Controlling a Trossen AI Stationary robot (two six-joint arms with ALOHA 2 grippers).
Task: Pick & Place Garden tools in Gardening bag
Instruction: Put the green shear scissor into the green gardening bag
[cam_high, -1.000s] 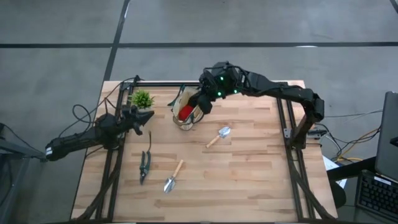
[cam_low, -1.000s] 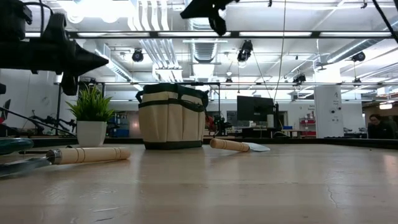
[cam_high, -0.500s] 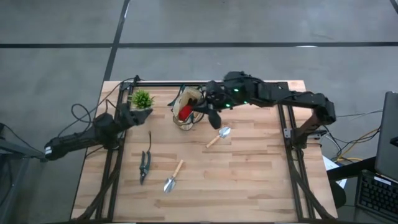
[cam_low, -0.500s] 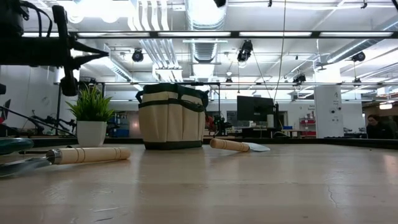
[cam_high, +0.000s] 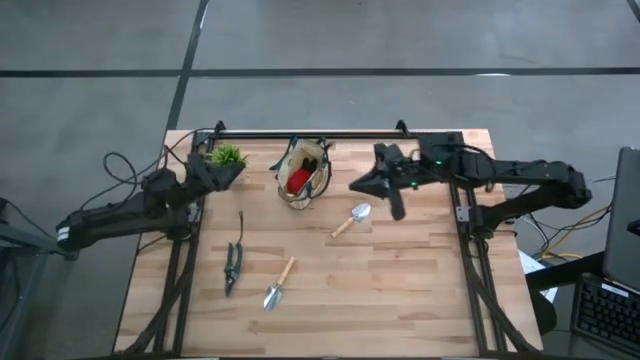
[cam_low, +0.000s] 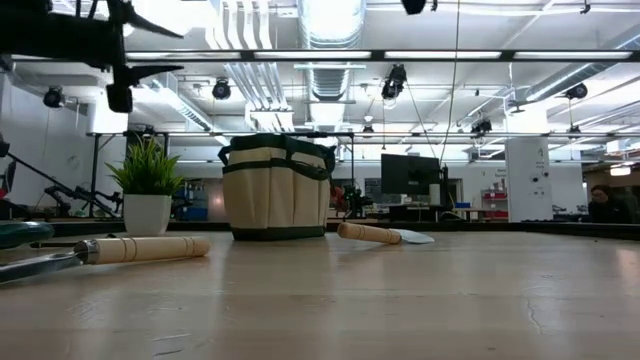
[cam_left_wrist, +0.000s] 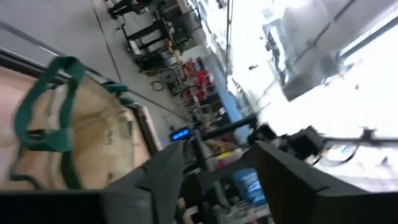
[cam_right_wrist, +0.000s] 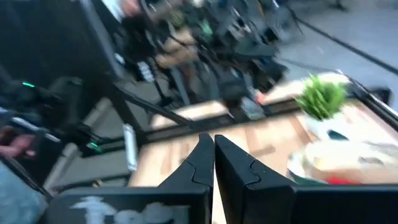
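The beige gardening bag (cam_high: 303, 172) stands upright at the far middle of the table, with a red item (cam_high: 298, 183) inside it. One wooden-handled trowel (cam_high: 350, 218) lies just right of the bag, and a second trowel (cam_high: 278, 284) lies nearer the front. Dark pruning shears (cam_high: 233, 262) lie to its left. My left gripper (cam_high: 228, 172) hovers open beside the potted plant, left of the bag, and holds nothing. My right gripper (cam_high: 355, 186) is shut and empty, in the air to the right of the bag and above the first trowel.
A small green potted plant (cam_high: 228, 156) stands at the far left corner, right by my left gripper. Black frame rails run along the table's left side (cam_high: 180, 270), right side (cam_high: 470, 270) and far edge. Bare wood lies between the tools and the near edge.
My right gripper, shut throughout, has drawn back from above the bag toward the table's right edge. My left gripper has opened, risen a little and drifted toward the far edge beside the plant. The bag and the tools on the table have not moved.
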